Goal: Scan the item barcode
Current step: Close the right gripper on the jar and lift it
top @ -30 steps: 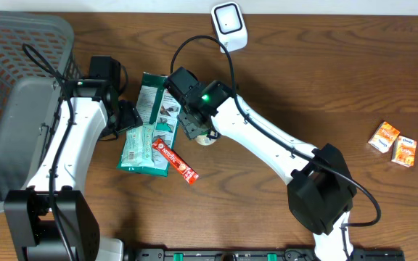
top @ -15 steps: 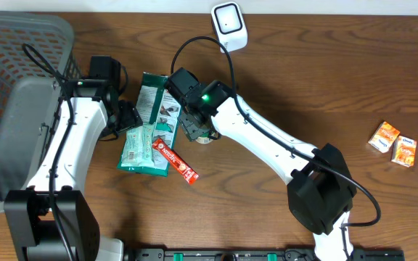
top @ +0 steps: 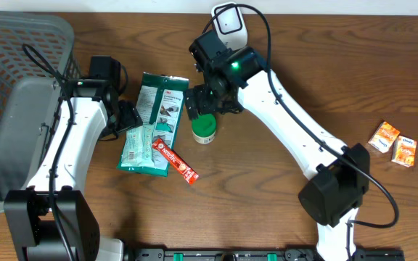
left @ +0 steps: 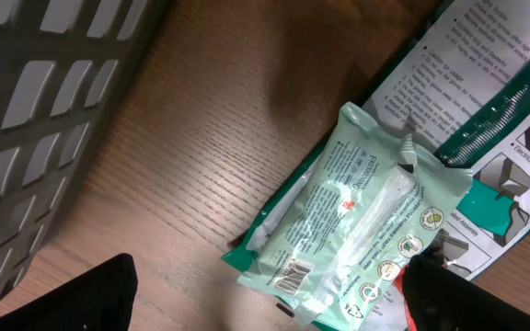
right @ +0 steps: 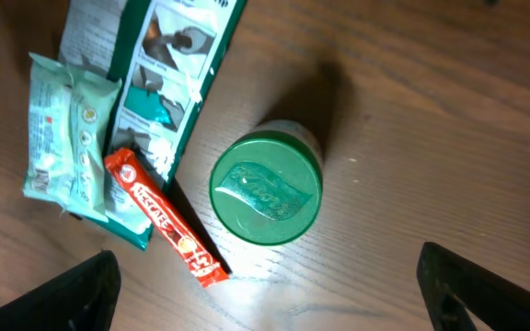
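A small jar with a green lid point(top: 204, 129) point(right: 265, 190) stands upright on the wooden table, free of both grippers. My right gripper point(top: 206, 106) point(right: 270, 299) hangs open just above and behind it, with nothing between the fingers point(right: 491, 291). The white barcode scanner point(top: 228, 23) stands at the far edge, behind the right arm. My left gripper point(top: 126, 117) point(left: 270, 303) is open low over a pale green packet point(top: 141, 143) point(left: 366, 221), whose barcode point(left: 292, 273) faces up. A red snack bar point(top: 175, 161) point(right: 165, 218) lies beside the packet.
A larger green-and-white pouch point(top: 159, 101) point(right: 178, 64) lies under the pale packet. A grey mesh basket point(top: 13, 80) point(left: 44, 92) fills the left side. Two orange boxes point(top: 392, 143) sit at the far right.
My right gripper has opened, let go of the green-lidded jar and drawn up and back toward the scanner. The jar stays on the table. The left arm has not moved.
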